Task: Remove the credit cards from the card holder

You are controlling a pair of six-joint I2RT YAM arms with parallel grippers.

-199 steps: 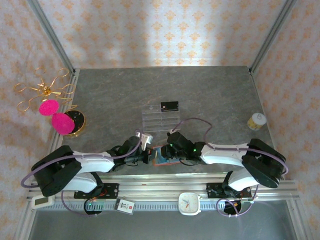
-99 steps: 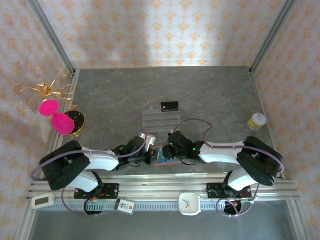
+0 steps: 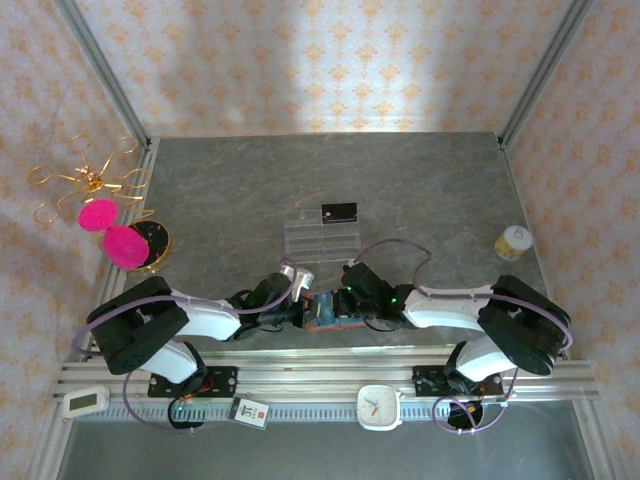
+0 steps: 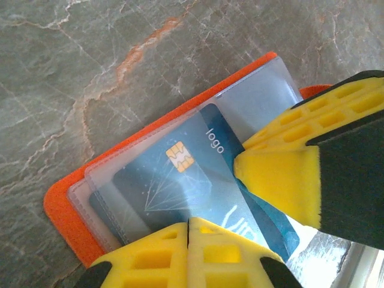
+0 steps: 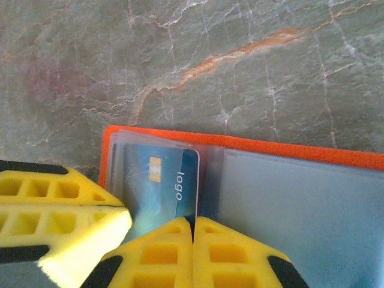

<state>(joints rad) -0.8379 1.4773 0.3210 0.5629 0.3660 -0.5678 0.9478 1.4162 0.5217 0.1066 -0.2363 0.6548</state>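
The orange card holder (image 3: 325,312) is lying open and flat at the lower centre of the top view, clear sleeves facing up. The blue card (image 4: 180,180), with a chip and "logo" print, is sitting partly tucked in a sleeve. The black card (image 3: 339,212) is lying flat just above centre.

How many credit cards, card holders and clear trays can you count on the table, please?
Credit cards: 3, the two blue cards and the black card
Card holders: 1, the orange card holder
Clear trays: 1, the clear tray
Total: 5
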